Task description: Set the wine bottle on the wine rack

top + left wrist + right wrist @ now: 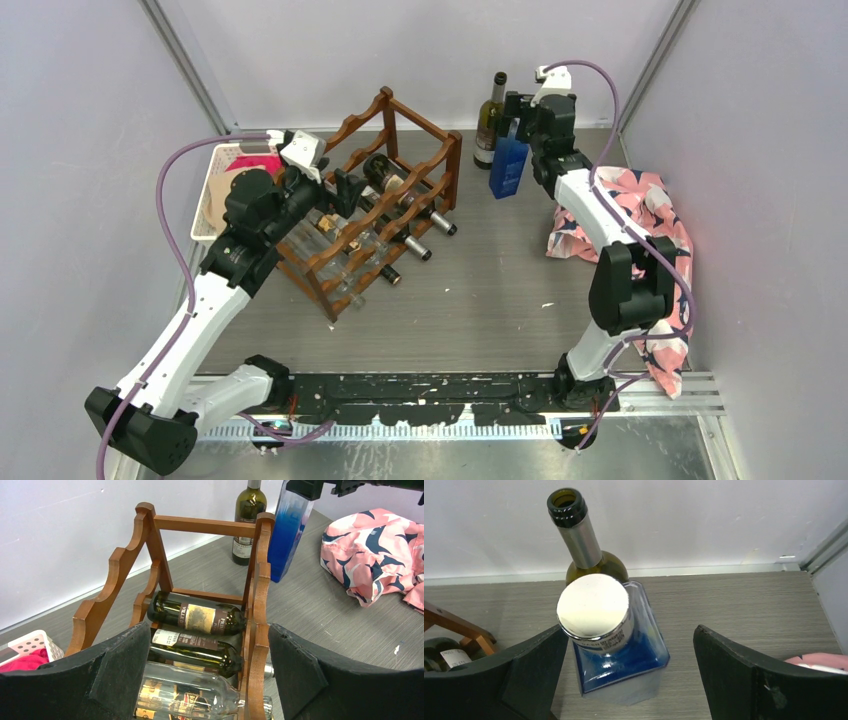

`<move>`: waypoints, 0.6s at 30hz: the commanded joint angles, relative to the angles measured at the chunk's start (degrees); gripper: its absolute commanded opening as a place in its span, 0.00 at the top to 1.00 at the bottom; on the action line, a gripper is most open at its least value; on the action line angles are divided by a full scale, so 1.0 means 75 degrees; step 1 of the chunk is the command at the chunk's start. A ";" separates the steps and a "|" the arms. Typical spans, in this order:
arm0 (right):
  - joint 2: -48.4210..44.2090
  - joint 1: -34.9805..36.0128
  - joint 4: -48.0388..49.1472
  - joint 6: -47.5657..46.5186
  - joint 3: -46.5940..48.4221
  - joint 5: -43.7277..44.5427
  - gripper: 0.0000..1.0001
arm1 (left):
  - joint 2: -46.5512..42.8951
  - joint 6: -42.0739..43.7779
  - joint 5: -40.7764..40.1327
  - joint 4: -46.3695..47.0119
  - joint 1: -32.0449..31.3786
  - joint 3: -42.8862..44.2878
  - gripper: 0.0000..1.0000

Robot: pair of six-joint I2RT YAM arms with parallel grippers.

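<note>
The wine bottle is dark green and open-necked, standing upright by the back wall; it also shows in the right wrist view and the left wrist view. A blue square bottle with a silver cap stands just in front of it. My right gripper hovers over that blue bottle, open, with its fingers on either side of it. The wine rack is reddish-brown and holds several dark and clear bottles. My left gripper stands open over the rack's left end, holding nothing.
A white basket with red and pink things sits left of the rack. A pink patterned cloth lies at the right under the right arm. Walls close in the back and both sides.
</note>
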 commanded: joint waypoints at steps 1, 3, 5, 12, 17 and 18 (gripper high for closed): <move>0.0328 -0.0089 0.0111 -0.0432 0.0548 -0.0494 0.00 | -0.0134 -0.0061 0.0117 0.0515 0.0029 0.0022 0.14; 0.0458 -0.0096 0.0115 -0.0542 0.0633 -0.0606 0.00 | -0.0134 -0.0061 0.0122 0.0514 0.0029 0.0024 0.14; 0.0556 -0.0114 0.0069 -0.0567 0.0677 -0.0685 0.00 | -0.0125 -0.0056 0.0139 0.0526 0.0029 0.0028 0.13; 0.0484 -0.0138 0.0398 -0.0826 0.0249 -0.1204 0.27 | -0.0077 -0.0106 0.0224 0.0537 0.0029 0.0022 0.14; -0.0113 -0.0139 0.0543 -0.0779 -0.0257 -0.1176 0.79 | -0.0023 -0.0158 0.0348 0.0557 0.0029 0.0016 0.14; -0.0301 -0.0132 0.0470 -0.0724 -0.0360 -0.1137 0.85 | -0.0003 -0.0155 0.0394 0.0560 0.0020 0.0017 0.13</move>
